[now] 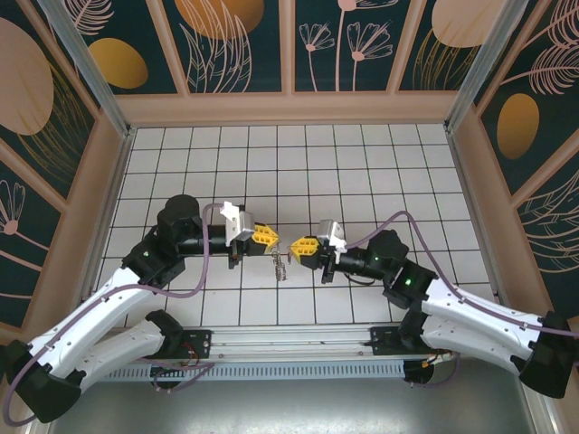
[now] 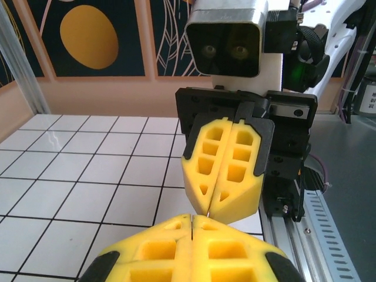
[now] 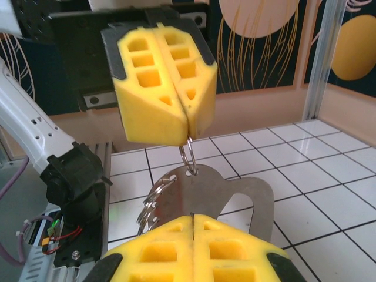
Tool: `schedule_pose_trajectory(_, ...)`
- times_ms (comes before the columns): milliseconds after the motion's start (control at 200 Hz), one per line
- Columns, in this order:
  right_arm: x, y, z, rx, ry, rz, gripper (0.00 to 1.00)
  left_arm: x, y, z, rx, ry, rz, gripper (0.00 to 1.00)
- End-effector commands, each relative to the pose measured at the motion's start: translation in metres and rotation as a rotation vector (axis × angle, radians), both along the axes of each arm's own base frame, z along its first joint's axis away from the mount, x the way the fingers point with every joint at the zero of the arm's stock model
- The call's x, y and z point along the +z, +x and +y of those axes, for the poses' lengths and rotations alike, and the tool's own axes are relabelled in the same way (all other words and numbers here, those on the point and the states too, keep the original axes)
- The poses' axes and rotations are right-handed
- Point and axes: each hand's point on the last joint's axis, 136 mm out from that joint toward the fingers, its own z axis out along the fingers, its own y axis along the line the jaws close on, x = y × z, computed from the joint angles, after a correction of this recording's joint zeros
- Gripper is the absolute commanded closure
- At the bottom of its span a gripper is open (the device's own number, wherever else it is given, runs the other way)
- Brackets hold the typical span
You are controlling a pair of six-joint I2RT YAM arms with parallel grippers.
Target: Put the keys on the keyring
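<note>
My two grippers meet tip to tip above the middle of the tiled floor, the left gripper [image 1: 271, 239] facing the right gripper [image 1: 295, 244]. In the right wrist view the left gripper [image 3: 188, 134] is shut on the keyring [image 3: 189, 157], a small silvery split ring. The ring passes through a hole in a flat silvery metal plate [image 3: 235, 197] with a hook-shaped cutout. My right gripper [image 3: 192, 216] is shut on a separate small thing, clear of that plate. Several more split rings [image 3: 150, 202] line the plate's left edge. From above, small metal pieces [image 1: 281, 264] hang between the fingertips. The keys are hidden.
The white tiled floor [image 1: 289, 163] is ringed by tan walls [image 1: 289, 107]. An aluminium rail [image 1: 289, 344] with the arm bases runs along the near edge. Purple cables [image 1: 208, 262] loop beside both arms.
</note>
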Motion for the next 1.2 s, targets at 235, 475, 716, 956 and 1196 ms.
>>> schedule_pose_trajectory(235, 0.033, -0.004, -0.002, 0.015, 0.139, -0.096, 1.0, 0.033, -0.016, 0.0, -0.065, -0.159, 0.01, 1.0)
schedule_pose_trajectory(475, 0.037, -0.009, 0.002, 0.045, 0.15, -0.103, 1.0, 0.034, -0.015, 0.0, -0.063, -0.165, 0.018, 1.0)
schedule_pose_trajectory(716, 0.04, -0.011, 0.007, 0.062, 0.152, -0.104, 1.0, 0.035, -0.015, 0.0, -0.063, -0.164, 0.015, 1.0)
schedule_pose_trajectory(956, 0.043, -0.008, 0.007, 0.044, 0.159, -0.102, 1.0, 0.032, -0.016, 0.0, -0.072, -0.155, 0.017, 1.0)
schedule_pose_trajectory(1196, 0.047, -0.008, 0.008, 0.046, 0.168, -0.105, 1.0, 0.029, -0.016, -0.002, -0.079, -0.148, 0.019, 1.0)
